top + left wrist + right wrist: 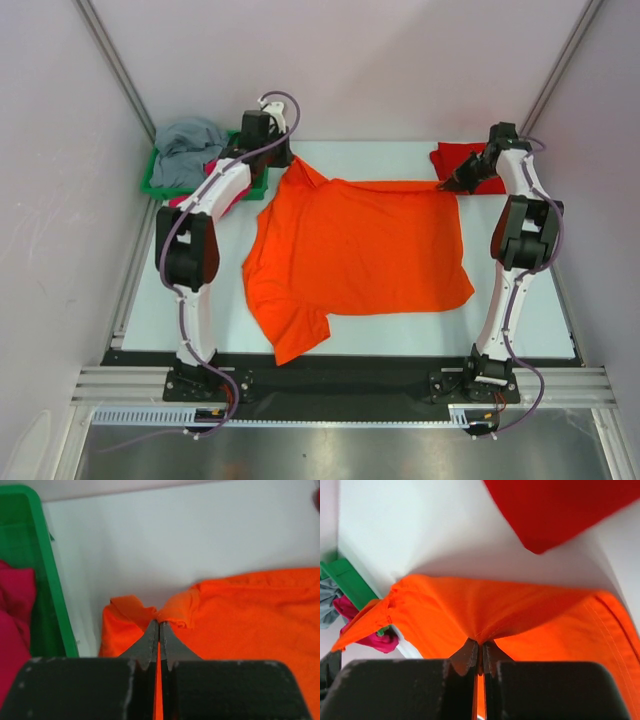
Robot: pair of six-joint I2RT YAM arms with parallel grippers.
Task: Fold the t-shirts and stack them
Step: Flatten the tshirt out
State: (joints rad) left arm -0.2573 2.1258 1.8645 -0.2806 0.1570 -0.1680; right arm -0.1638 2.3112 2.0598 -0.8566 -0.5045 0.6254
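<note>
- Upper left: grey shirt (188, 150) and pink shirt (15, 620) heaped in the tray (150, 186), still to fold.
- Left gripper (159, 625) clenched on the orange shirt (360, 255) at its upper-left corner.
- Centre: orange shirt spread on the desk (520, 320), not yet folded.
- Right gripper (480, 647) clenched on its upper-right corner.
- Upper right: red shirt (462, 158), seemingly folded already.

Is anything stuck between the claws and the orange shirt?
No, nothing. The left claw and the right claw are each shut right on the far edge of the orange shirt.
</note>
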